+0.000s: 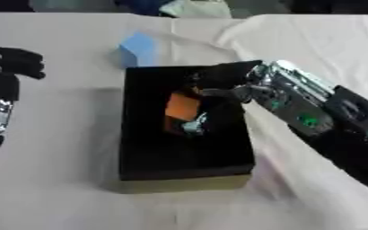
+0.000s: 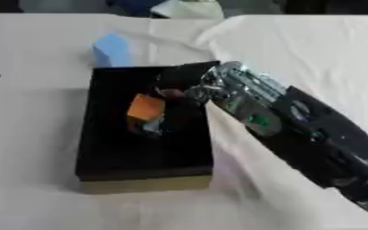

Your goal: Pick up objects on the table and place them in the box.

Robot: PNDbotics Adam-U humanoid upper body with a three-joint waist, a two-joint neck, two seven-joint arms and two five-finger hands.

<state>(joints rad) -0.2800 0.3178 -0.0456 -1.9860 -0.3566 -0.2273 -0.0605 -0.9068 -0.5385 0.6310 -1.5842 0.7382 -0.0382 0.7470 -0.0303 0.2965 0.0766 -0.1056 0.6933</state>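
Lowering orange block [image 1: 182, 106] into box [image 1: 140, 152]; right hand [image 1: 222, 85] clamped on it. Best released low, clear of the walls.

The box [image 1: 186, 177] sits at the middle of the table [image 1: 54, 197]. A block [image 1: 182, 107] is inside the box, under the right hand [image 1: 218, 83], which reaches over the box's far right corner. A second block [image 1: 138, 48] lies just behind the box's far left corner. The left hand [image 1: 10, 67] is at the table's left edge, well apart from the box.
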